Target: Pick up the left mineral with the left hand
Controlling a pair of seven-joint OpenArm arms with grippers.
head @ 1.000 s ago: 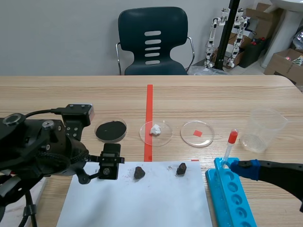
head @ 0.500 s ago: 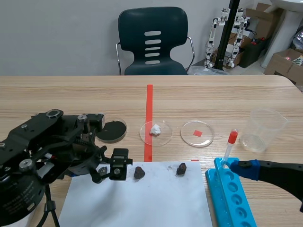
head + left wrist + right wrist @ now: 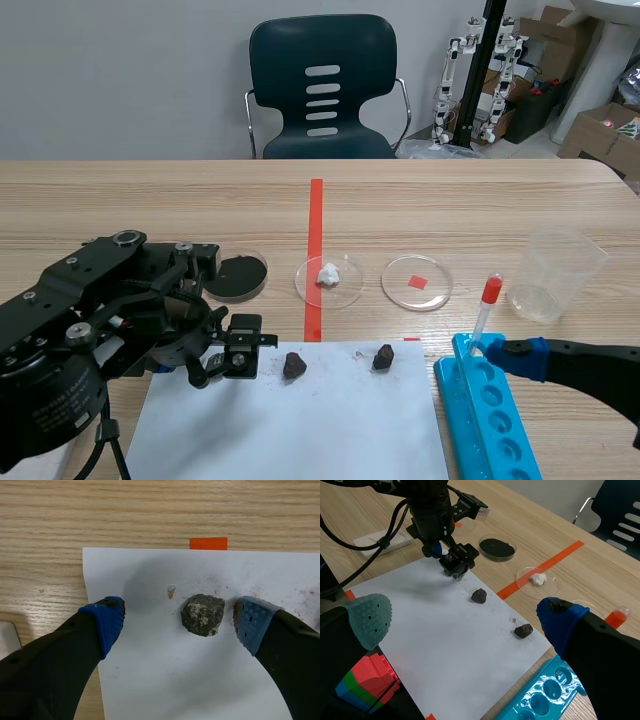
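Grey-brown and speckled, on the white paper sheet (image 3: 200, 680): the left mineral (image 3: 202, 615), seen in the left wrist view between the spread fingers of the left gripper (image 3: 179, 622), close by one blue pad (image 3: 250, 622), farther from the other, touching neither. Left gripper closing, clasping nothing. Just ahead of the stone, a small pale chip on the sheet; farther ahead, beyond the paper's edge, a stub of orange-red tape on the wooden table (image 3: 150, 510).

From the scene camera, left gripper (image 3: 238, 358) over the paper's far edge, with the middle mineral (image 3: 294, 365) just beside it toward the table's middle, a strip of bare paper between. Beyond that stone, farther from the left gripper, the right mineral (image 3: 383, 357), smaller and dark. Ahead of the left gripper, off the paper, a dish of black powder (image 3: 240, 272); in the same row, a dish with a white lump (image 3: 328, 280) and a dish with a red scrap (image 3: 417, 282).

Right gripper (image 3: 465, 620) released, fingers wide apart, one pad grey-green (image 3: 370, 620), holding nothing. Ahead of it and between its fingers in its own view, the paper with the right mineral (image 3: 523, 630) nearer and the middle mineral (image 3: 479, 596) beyond, then the left gripper (image 3: 456, 560). Under the right gripper, a blue tube rack (image 3: 540, 700); in the scene view, a red-capped tube (image 3: 485, 310) upright in that rack just beside the right gripper (image 3: 525, 358), and a clear plastic cup (image 3: 555, 275) well ahead of it
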